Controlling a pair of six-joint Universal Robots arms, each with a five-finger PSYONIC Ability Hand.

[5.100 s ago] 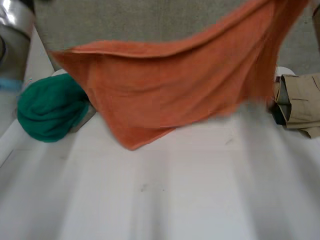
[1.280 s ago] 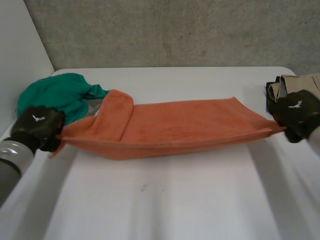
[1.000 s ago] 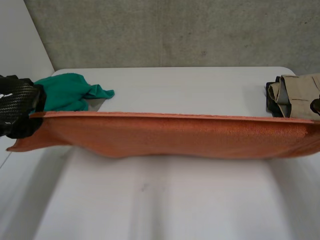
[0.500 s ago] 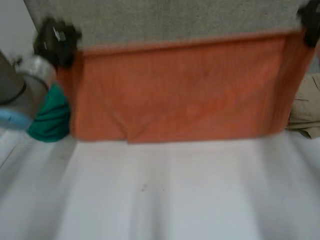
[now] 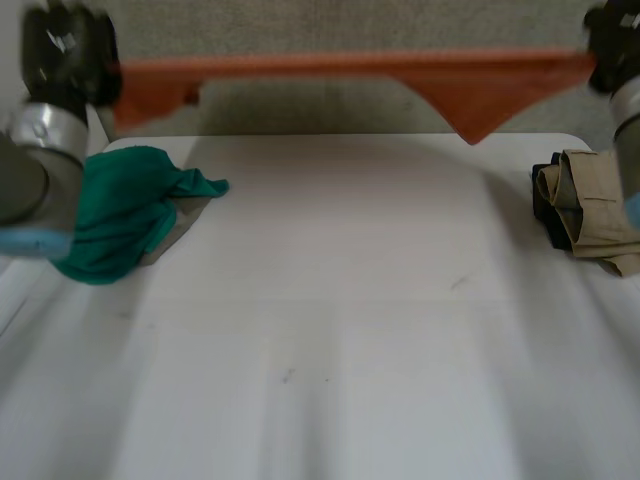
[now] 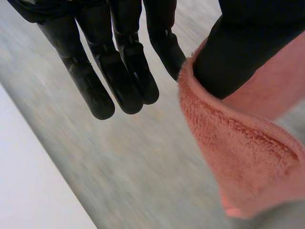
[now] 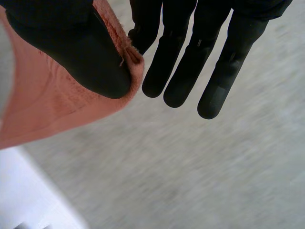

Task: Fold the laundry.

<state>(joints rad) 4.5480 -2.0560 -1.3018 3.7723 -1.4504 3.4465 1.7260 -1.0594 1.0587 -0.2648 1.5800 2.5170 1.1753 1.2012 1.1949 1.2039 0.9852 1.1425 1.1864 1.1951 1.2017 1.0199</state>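
An orange towel (image 5: 350, 65) is stretched taut, high above the table, between my two hands. It lies nearly edge-on in the head view, with a triangular flap (image 5: 468, 112) hanging below it towards the right. My left hand (image 5: 62, 52) holds its left end and my right hand (image 5: 612, 42) its right end. In the left wrist view my left hand (image 6: 121, 67) has straight fingers, and its thumb (image 6: 248, 52) pinches the towel's corner (image 6: 238, 157). In the right wrist view my right hand (image 7: 190, 57) does the same: its thumb (image 7: 71, 52) presses the towel's corner (image 7: 47, 112).
A crumpled green cloth (image 5: 115, 215) lies at the table's back left, partly behind my left arm (image 5: 30, 180). A folded beige garment (image 5: 590, 205) sits at the right edge. The white table (image 5: 330, 330) stretches below the towel, with a grey wall behind it.
Both hands have come down. The towel, which hung as a broad sheet half a second ago, has swung up off the table and now shows as a thin band.
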